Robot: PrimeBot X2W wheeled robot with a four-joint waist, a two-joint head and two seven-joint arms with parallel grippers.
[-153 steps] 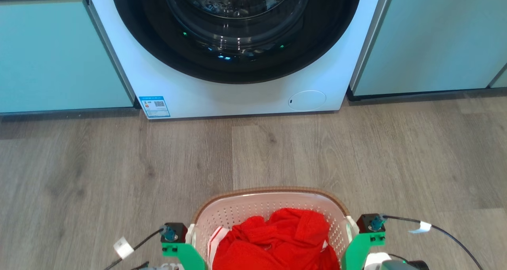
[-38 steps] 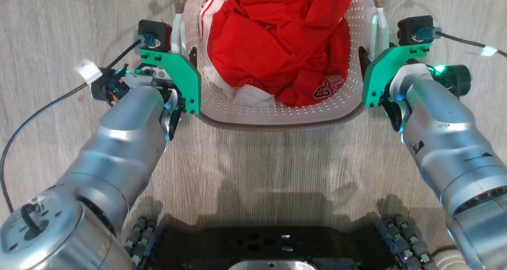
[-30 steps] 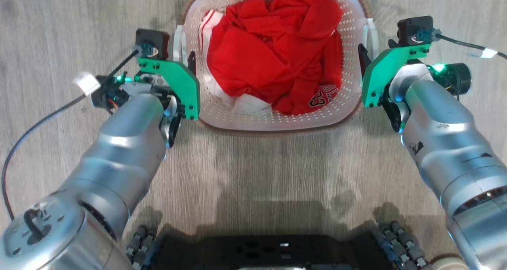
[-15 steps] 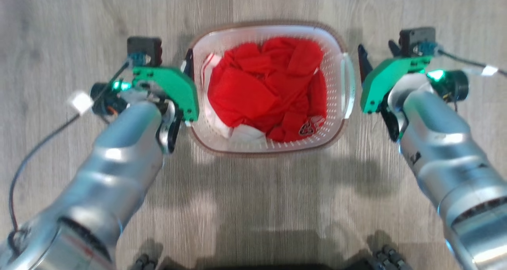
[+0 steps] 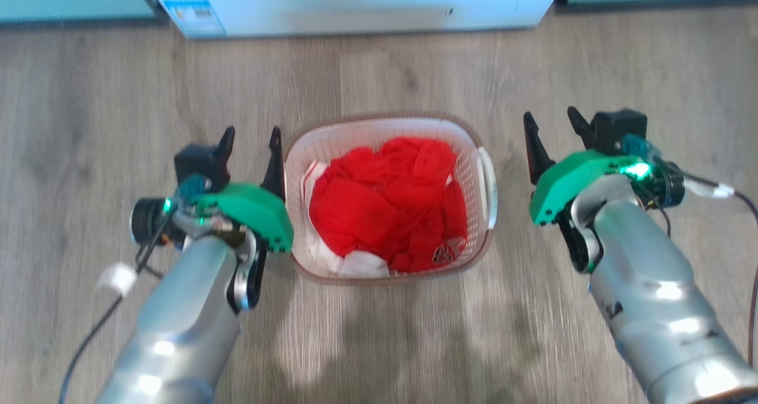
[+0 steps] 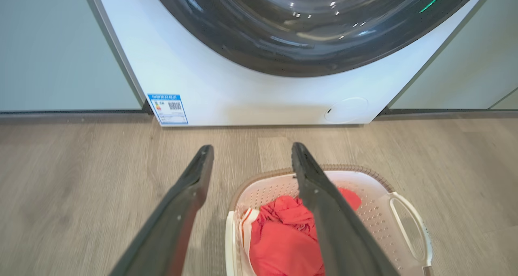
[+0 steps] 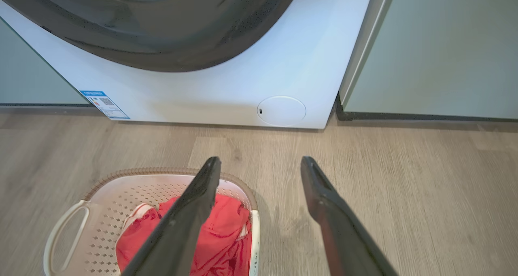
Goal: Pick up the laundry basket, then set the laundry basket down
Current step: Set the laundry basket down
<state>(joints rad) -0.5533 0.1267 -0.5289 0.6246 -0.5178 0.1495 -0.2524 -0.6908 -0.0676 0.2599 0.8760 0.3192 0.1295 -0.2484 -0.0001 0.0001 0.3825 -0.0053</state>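
The white perforated laundry basket (image 5: 355,138) with its brown rim stands on the wood floor, holding red clothes (image 5: 385,208). My left gripper (image 5: 251,140) is open just left of the basket, its inner finger close beside the rim. My right gripper (image 5: 551,122) is open to the right, a gap away from the white handle (image 5: 488,179). The left wrist view shows that arm's open gripper (image 6: 251,150) to the left of the basket (image 6: 372,211). In the right wrist view the right gripper (image 7: 261,162) stands open with the basket (image 7: 117,195) at the lower left. Neither gripper holds anything.
A white front-loading washing machine (image 5: 355,13) stands just beyond the basket, its dark round door (image 6: 307,29) shut, with pale teal cabinets (image 7: 437,49) on both sides. Bare wood floor (image 5: 89,108) lies to the left and right of the basket.
Both grippers have come off the basket's handles and drawn apart from it. The head camera has tilted up, so the washing machine's base is back at the top.
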